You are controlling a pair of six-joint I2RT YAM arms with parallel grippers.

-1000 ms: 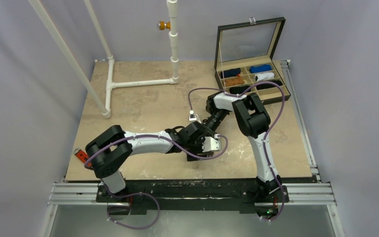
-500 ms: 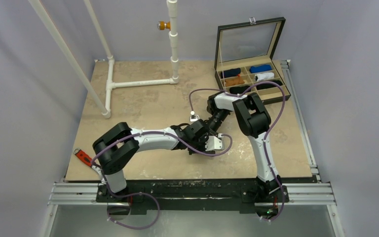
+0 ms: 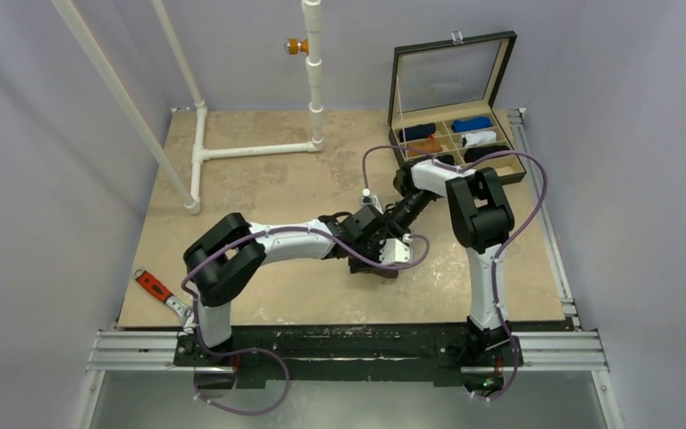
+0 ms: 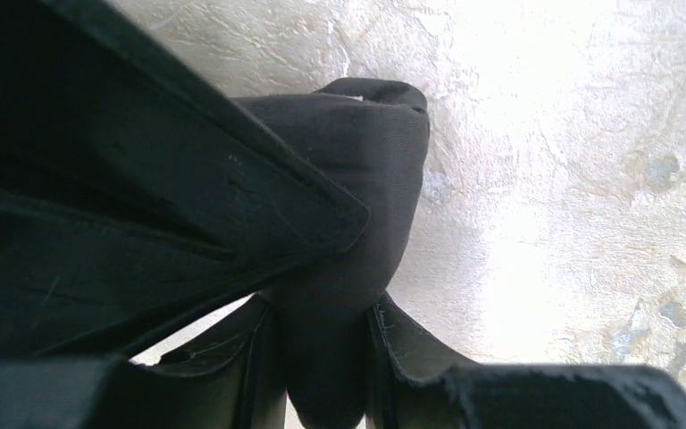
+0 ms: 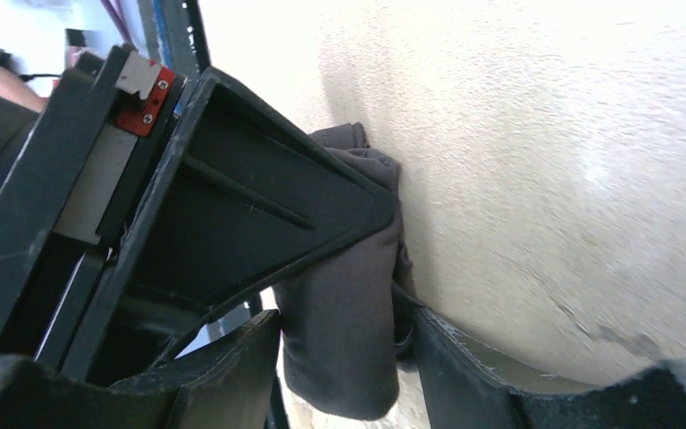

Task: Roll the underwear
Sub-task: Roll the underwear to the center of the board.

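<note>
Grey-walled worktop [image 3: 259,192] carried white pipes [image 3: 255,150] and an open box [image 3: 451,79]; we found the left end effector [image 4: 322,326] clamped on the underwear and the right end effector [image 5: 347,344] opening.

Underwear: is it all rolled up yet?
Nearly, it looks like. Done: the underwear is already bunched into a small thick bundle, not spread flat. In hand: the left gripper pinches it, and the right gripper is opening. Left: probably tidying the roll and letting go. The grippers hide part of it, so I can't tell if it's neat.
</note>
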